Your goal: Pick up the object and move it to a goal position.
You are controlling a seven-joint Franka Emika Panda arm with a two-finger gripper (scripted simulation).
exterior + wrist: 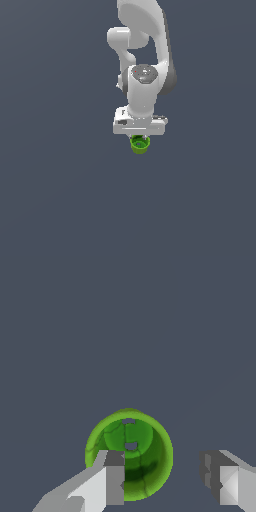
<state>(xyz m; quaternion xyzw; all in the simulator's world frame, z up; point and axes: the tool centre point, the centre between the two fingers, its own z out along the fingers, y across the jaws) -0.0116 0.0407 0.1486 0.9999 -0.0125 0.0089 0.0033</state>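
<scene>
- The green cup (131, 456) is seen standing upright on the plain grey surface (55, 190), its open mouth turned upward, so that the round rim is offered to a grasp from above.
- In the exterior view the cup is found directly under the white hand (139, 136), its rim and open mouth showing below the hand's body.
- The hand (162, 476) is held open in the wrist view: one finger (112, 478) is seen over the cup's rim, while the other finger (220, 478) is kept well apart from the cup on its far side.
- The cup is thus not centred between the fingers; it is judged that a sideways correction would be needed before closing, or else the rim wall alone would be pinched.
- Whether the near finger touches the rim cannot be told.
- No goal marker is shown in either view.
</scene>
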